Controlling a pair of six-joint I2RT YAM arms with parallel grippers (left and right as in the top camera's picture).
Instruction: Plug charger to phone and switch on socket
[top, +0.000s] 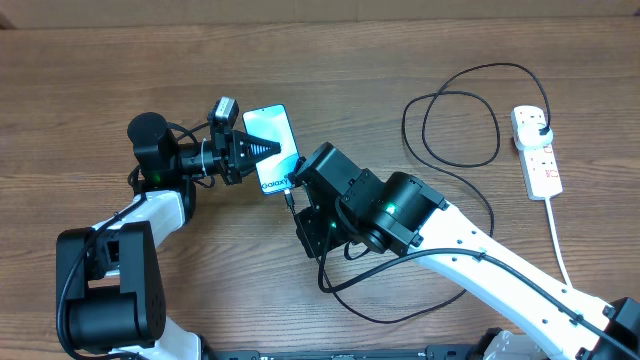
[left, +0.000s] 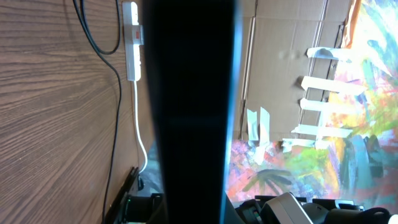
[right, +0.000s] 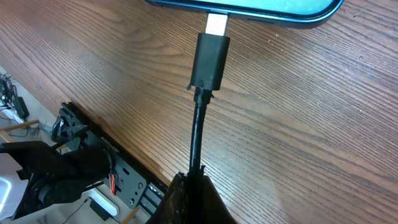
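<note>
The phone is held in the air above the desk, with its long axis running from the far side toward the robot and its port end facing the right arm. The left end effector is pinching the phone through its thickness; in the left wrist view the phone's dark body fills the gap between the jaws. The connector of the charger meets the phone's end edge square-on, with its long axis in line with the phone's. A short length of bright metal shows between the black housing and the phone, so the connector is judged not fully seated. The right end effector is pressed together on the cable directly behind the connector and is the nearer arm. The coming move is a regrasp of the cable by the right end effector. The socket lies well apart, on the right.
</note>
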